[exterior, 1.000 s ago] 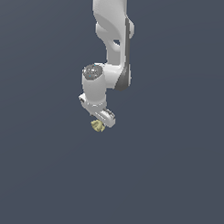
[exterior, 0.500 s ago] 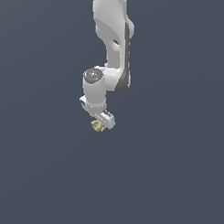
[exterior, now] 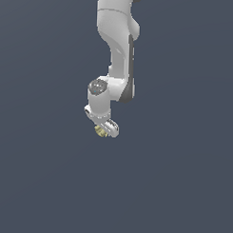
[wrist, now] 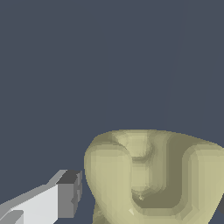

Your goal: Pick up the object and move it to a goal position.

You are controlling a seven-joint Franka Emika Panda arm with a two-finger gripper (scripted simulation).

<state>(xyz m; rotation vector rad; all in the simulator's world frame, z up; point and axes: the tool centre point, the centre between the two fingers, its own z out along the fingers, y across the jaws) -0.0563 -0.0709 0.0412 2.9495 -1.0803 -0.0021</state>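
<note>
The object is a small pale yellow-tan, lumpy, ridged item sitting at the tip of my white gripper in the exterior view. The wrist view shows the object large and close, with a deep U-shaped groove in its face. One grey-padded finger stands just beside it. The other finger is cut off at the frame's edge. My gripper is open around the object, with the arm reaching down from above.
Only a plain dark blue-grey background surrounds the arm in both views. No other objects, edges or goal marker show.
The object stays at nearly the same spot. The wrist joint above it has sunk slightly and the arm's pose has shifted a little.
</note>
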